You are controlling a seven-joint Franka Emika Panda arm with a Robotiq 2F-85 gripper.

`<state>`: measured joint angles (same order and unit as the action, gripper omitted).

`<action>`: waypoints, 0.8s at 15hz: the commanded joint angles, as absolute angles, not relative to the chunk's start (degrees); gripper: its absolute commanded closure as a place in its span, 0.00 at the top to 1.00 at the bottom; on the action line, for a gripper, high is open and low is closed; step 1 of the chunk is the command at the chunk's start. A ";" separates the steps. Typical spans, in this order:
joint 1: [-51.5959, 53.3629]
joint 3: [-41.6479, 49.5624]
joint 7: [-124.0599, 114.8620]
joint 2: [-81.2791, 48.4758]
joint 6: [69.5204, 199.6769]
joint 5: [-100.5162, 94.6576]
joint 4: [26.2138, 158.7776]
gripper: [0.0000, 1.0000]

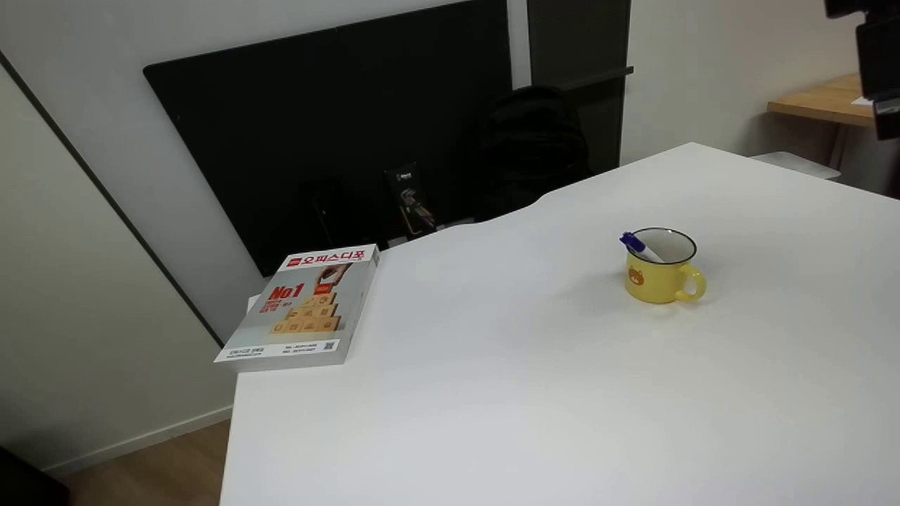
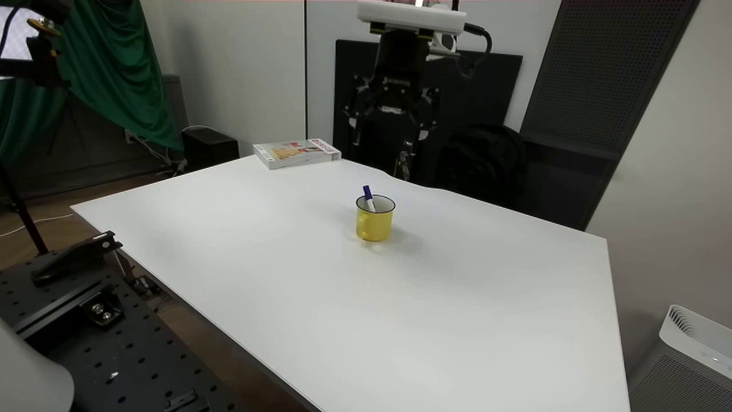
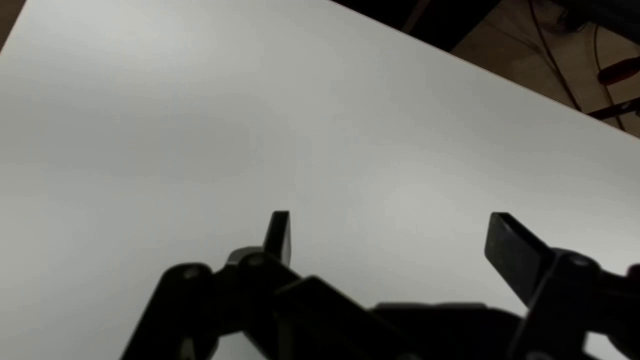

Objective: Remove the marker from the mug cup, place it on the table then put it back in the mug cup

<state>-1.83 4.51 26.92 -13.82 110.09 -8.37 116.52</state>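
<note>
A yellow mug [image 1: 654, 287] with a dark rim and a bear print stands upright on the white table [image 1: 492, 407]. It also shows in an exterior view [image 2: 380, 227]. A white marker with a blue cap [image 1: 635, 244] leans inside the mug, cap end up over the rim; it also shows in an exterior view [image 2: 368, 194]. My gripper [image 2: 388, 140] hangs in the air above the table level, apart from the mug. In the wrist view my gripper [image 3: 389, 225] is open with nothing between its fingers. The mug and marker are out of the wrist view.
A thick catalogue book [image 1: 309, 302] lies at a table corner, also visible in an exterior view [image 2: 297, 153]. A black perforated base plate [image 2: 143, 355] borders the table. A dark backpack [image 2: 483, 166] and black panel stand behind. A wrist-view table edge [image 3: 480, 67] crosses the upper right.
</note>
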 commanded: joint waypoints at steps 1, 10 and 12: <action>-2.26 2.85 28.62 -25.41 103.62 -13.42 102.60 1.00; 1.09 1.06 35.54 -40.68 102.87 -31.53 86.71 1.00; 2.51 0.90 35.56 -41.24 105.46 -34.93 87.14 1.00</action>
<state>0.91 1.09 34.27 -38.73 104.06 -30.68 90.12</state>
